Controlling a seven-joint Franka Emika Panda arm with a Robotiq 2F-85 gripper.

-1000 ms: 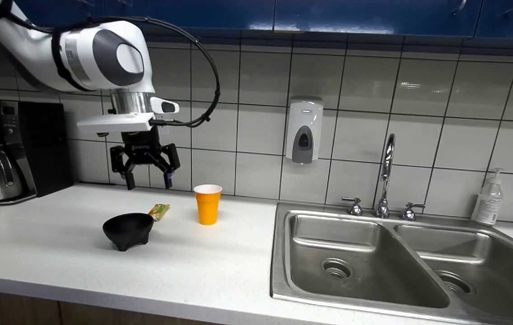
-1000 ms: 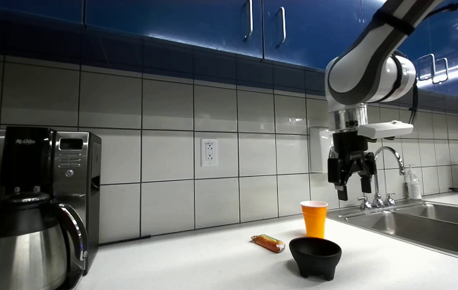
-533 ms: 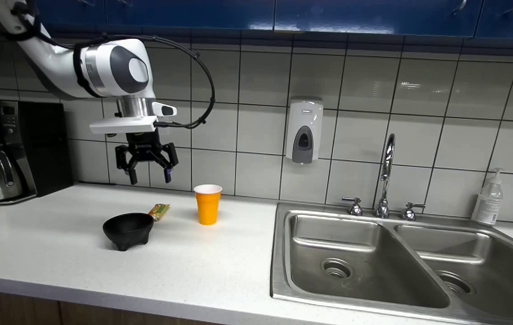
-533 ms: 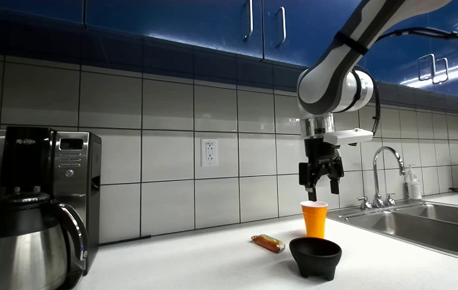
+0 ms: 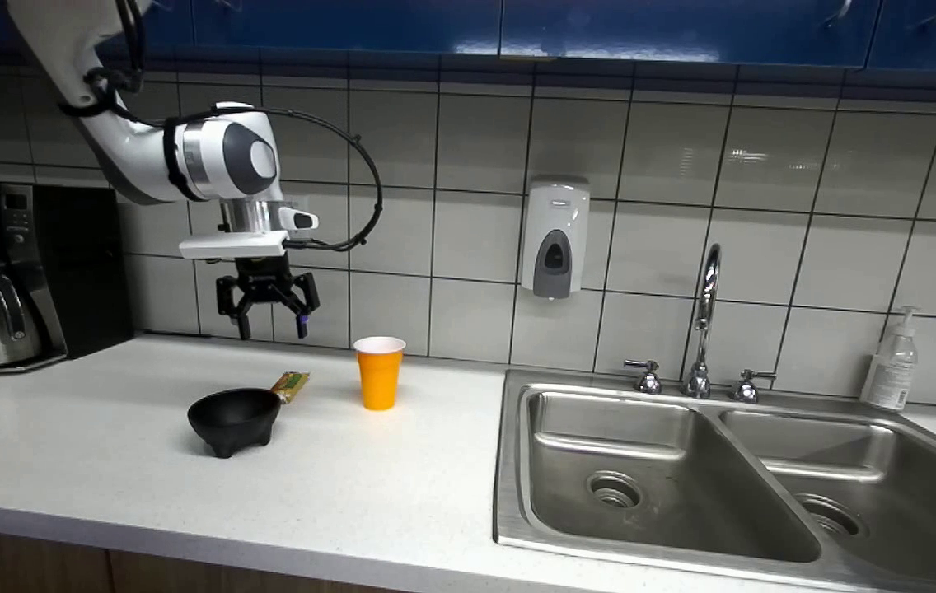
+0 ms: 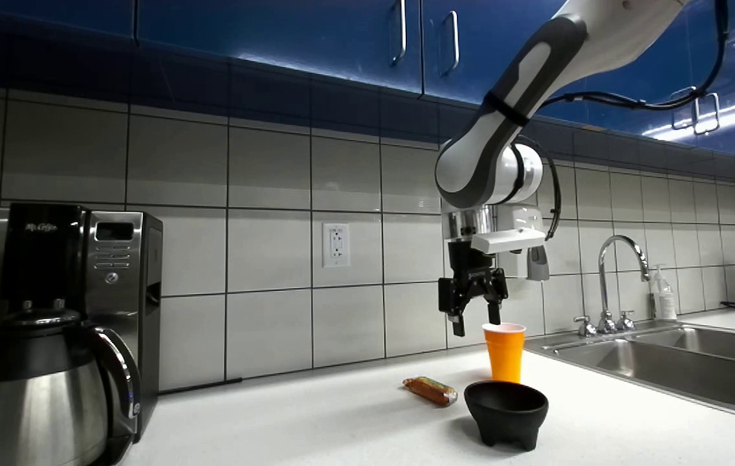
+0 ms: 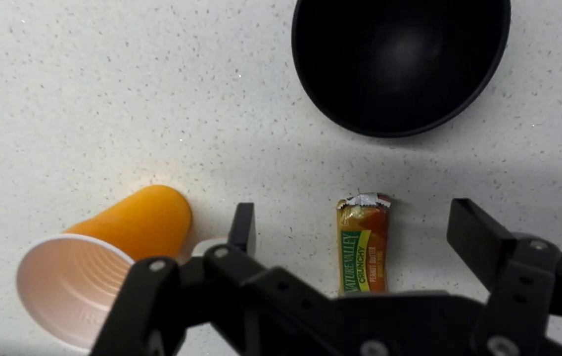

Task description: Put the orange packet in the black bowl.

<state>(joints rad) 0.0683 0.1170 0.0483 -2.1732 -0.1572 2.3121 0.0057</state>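
Observation:
The orange packet [image 5: 290,386] lies flat on the counter just behind the black bowl [image 5: 235,420]. In an exterior view the packet [image 6: 430,391] lies left of the bowl [image 6: 506,414]. My gripper [image 5: 273,329] is open and empty, above the counter, and it also shows in an exterior view [image 6: 475,320]. In the wrist view the packet [image 7: 363,247] shows between the spread fingers of my gripper [image 7: 352,220], well below them, with its lower end hidden by the gripper body. The bowl [image 7: 399,64] is at the top of the wrist view, and its inside looks empty.
An upright orange cup [image 5: 380,375] stands close to the packet; in the wrist view it [image 7: 142,222] is beside the left finger. A coffee maker [image 5: 77,272] stands at the counter's far end. A sink [image 5: 509,461] is on the other side. The tiled wall [image 5: 390,309] rises behind.
My open gripper has moved leftward in an exterior view and hardly at all in an exterior view where the arm also looks farther back. The packet, bowl and cup have not moved.

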